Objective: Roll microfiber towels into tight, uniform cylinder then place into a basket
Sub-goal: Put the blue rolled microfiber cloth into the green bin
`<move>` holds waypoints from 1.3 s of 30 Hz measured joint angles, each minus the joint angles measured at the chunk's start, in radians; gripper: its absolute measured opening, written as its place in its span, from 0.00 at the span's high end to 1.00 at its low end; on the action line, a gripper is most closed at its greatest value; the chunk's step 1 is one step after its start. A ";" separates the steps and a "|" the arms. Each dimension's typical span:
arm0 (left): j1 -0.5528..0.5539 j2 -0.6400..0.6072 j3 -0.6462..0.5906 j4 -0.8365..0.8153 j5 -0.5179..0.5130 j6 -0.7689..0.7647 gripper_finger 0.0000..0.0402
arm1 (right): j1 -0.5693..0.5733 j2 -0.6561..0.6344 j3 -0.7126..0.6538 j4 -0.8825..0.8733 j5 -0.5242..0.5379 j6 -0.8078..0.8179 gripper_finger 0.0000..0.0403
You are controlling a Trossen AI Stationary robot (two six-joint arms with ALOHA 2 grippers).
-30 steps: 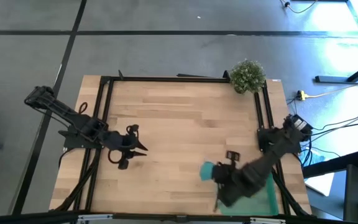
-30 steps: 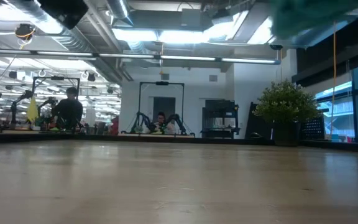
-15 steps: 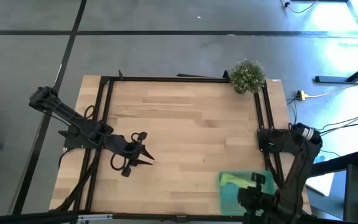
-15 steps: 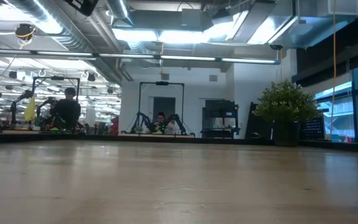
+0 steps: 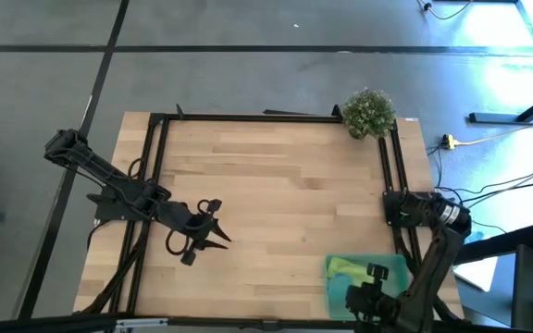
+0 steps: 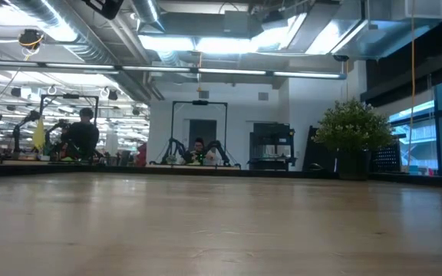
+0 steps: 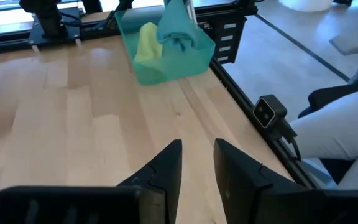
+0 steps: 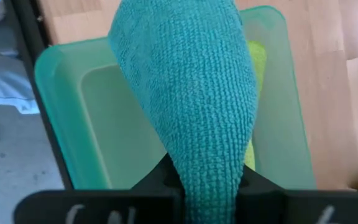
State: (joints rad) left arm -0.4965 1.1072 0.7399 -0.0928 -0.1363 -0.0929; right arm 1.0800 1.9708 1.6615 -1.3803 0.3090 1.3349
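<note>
Desk [image 5: 276,185]: pale wood planks, framed by dark rails.

Basket [image 5: 398,268]: translucent green tray on the desk's near right corner, well apart from the plant and on the same side of the desk; seen also from the left wrist [image 7: 166,65] and from straight above by the right wrist [image 8: 98,124].

Lime green towel [image 5: 345,267]: lies inside the basket, along the wall farther from the right hand; a strip of it shows beside the teal cloth in the right wrist view [image 8: 258,62].

Teal towel [image 8: 188,99]: a hanging bundle held above the basket's interior, its lower end over the lime green towel; in the left wrist view [image 7: 178,28] it stands up out of the basket.

Right hand [image 5: 370,298]: over the basket's near edge, fingers pinched tight on the teal towel.

Left hand [image 5: 213,228]: hovering over bare desk well left of the basket, fingers [image 7: 166,171] narrow, a small gap between them, holding nothing.

Plant [image 5: 369,112]: small, bushy, at the desk's far right corner.
</note>
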 joint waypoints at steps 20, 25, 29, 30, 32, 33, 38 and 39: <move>-0.001 0.000 0.000 0.001 0.000 0.052 0.78 | -0.067 0.008 -0.310 0.408 -0.148 -0.219 0.90; -0.001 0.000 0.000 0.005 0.000 0.051 0.78 | -0.107 0.007 -0.312 0.409 -0.209 -0.263 0.90; -0.001 0.000 0.000 0.005 0.000 0.051 0.78 | -0.142 0.007 -0.312 0.418 -0.278 -0.301 0.89; -0.001 0.000 0.000 0.005 0.000 0.050 0.78 | -0.148 0.007 -0.312 0.418 -0.285 -0.314 0.89; -0.001 0.000 0.000 0.005 0.000 0.050 0.78 | -0.157 0.007 -0.312 0.419 -0.286 -0.332 0.86; -0.001 0.000 0.000 0.005 0.000 0.050 0.78 | -0.161 0.007 -0.312 0.420 -0.285 -0.346 0.85; -0.001 0.000 0.000 0.005 0.000 0.049 0.78 | -0.177 0.007 -0.312 0.420 -0.285 -0.378 0.72; -0.001 0.000 0.000 0.005 0.000 0.049 0.78 | -0.179 0.007 -0.312 0.420 -0.285 -0.382 0.68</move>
State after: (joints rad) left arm -0.4976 1.1072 0.7399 -0.0875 -0.1360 -0.0437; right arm 0.9010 1.9778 1.3495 -0.9604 0.0242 0.9532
